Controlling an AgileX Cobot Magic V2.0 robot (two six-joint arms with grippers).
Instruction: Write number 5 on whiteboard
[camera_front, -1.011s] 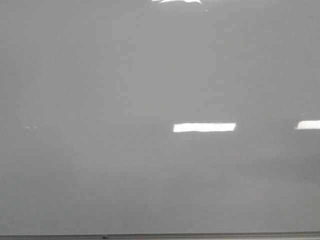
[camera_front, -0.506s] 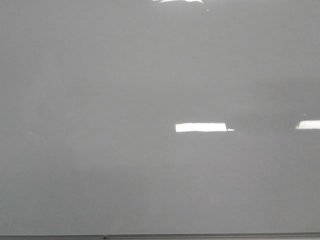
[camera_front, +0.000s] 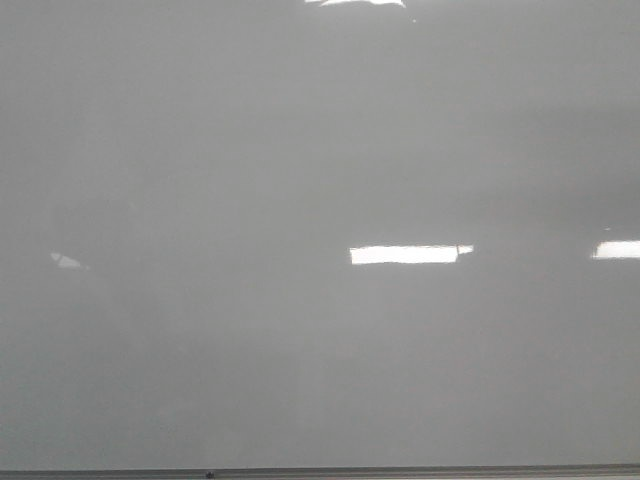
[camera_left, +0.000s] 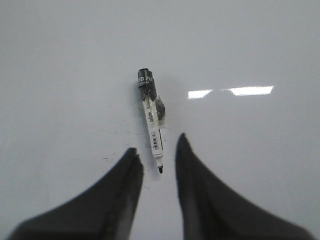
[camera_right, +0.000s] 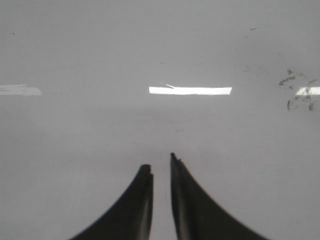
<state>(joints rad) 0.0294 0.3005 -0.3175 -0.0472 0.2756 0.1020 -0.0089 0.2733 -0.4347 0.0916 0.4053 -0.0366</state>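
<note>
The whiteboard fills the front view, pale grey and glossy, with bright reflections. No drawn number 5 shows in any view. In the left wrist view a white marker with a black rear end lies flat on the board, its uncapped black tip pointing at my left gripper. That gripper is open and empty, and the marker's tip end lies between its fingers. My right gripper hovers over bare board, its jaws almost together and holding nothing. Neither gripper shows in the front view.
A thin metal edge strip runs along the bottom of the front view. Faint dark smudges mark the board in the right wrist view. Small ink specks lie around the marker.
In the front view the reflections shift slightly and a small bright glint appears at the left. Nothing else on the board changes.
</note>
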